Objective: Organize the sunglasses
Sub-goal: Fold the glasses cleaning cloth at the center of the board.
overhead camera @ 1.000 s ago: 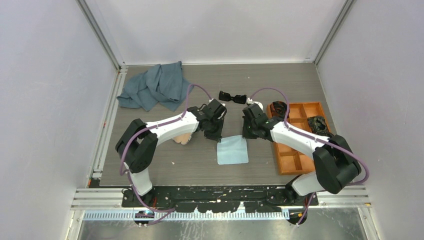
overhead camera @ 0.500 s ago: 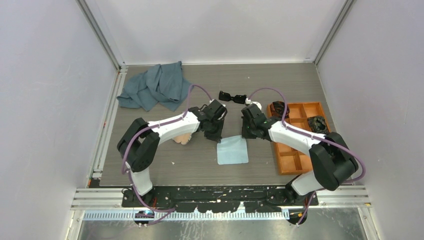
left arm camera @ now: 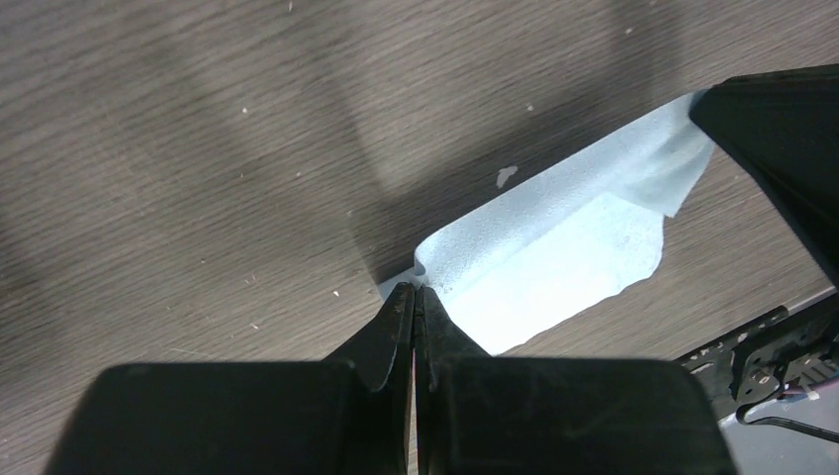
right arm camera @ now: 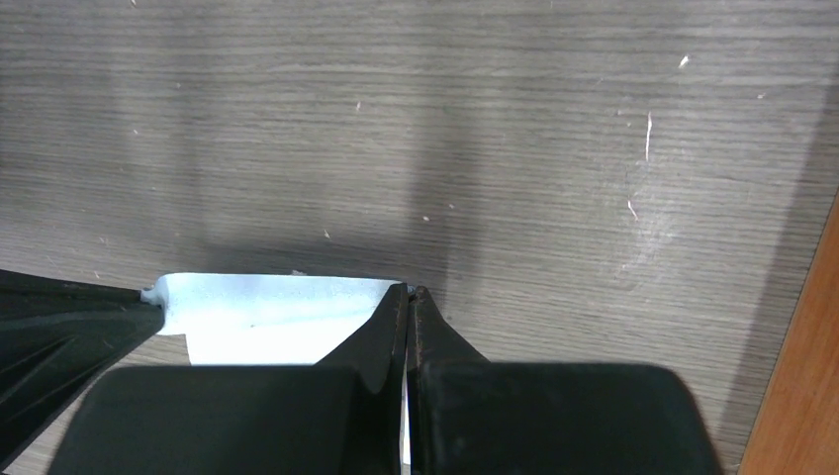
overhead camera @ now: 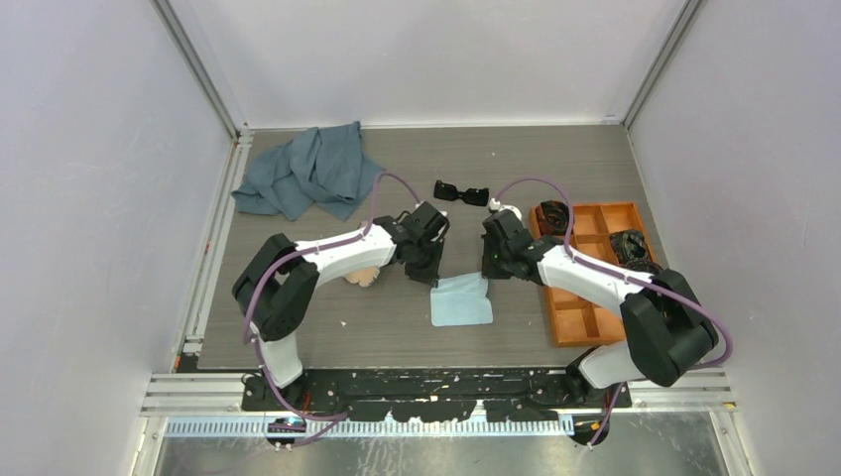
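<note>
- Mostly hidden under left arm (overhead camera: 332, 250): case (overhead camera: 364, 277), print unreadable.
- Far corners of cloth (overhead camera: 462, 301) covered by left gripper (overhead camera: 433, 279) and right gripper (overhead camera: 487, 274).
- Too small to tell: sunglasses (overhead camera: 461, 192) arms, bundles (overhead camera: 629, 245) in tray (overhead camera: 575, 319).

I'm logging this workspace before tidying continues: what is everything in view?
sunglasses: one, black, far middle of table
small cloth: one, light blue, table centre
large cloth: one, grey-blue, crumpled, far left
tray: one, orange, compartmented, right side
coiled bundles: two, black, in tray's far end
pale object: one, peach-white, half under left arm
left fingers: one pair, black, shut on small cloth's far-left corner
right fingers: one pair, black, shut on its far-right corner
</note>
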Tool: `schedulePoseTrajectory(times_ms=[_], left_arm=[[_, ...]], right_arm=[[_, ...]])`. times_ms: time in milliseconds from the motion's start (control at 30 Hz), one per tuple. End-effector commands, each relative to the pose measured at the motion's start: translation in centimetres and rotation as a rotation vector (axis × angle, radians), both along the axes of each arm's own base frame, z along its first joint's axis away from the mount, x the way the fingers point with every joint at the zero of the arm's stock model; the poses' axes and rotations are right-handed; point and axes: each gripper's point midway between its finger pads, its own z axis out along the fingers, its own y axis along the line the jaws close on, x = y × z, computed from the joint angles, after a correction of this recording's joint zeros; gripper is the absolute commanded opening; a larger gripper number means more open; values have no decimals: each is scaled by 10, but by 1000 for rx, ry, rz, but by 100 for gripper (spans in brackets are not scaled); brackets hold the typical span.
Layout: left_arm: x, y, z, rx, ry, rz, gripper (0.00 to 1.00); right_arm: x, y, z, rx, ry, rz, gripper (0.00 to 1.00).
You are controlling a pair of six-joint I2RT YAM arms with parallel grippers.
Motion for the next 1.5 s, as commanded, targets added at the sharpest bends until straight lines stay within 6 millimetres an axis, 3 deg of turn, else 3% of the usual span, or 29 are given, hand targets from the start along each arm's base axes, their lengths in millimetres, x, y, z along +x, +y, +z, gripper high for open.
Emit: schedulePoseTrajectory(times_ms=[0,633,1167,1467], left_arm=[[-2,-4,12,-58,-18,-8,0],[-21,-3,12,-69,-11,-16,0],[10,-9,18,-35,-62,-13,1],[14,-5,6,-5,-42,-23,0]], right_arm=[[-6,2,7,19,-21,20,1],[-20,-1,13,19,-39,29,0],[26,10,15,-82,-144,95,1],[27,16,8,-80,-161,162,0]])
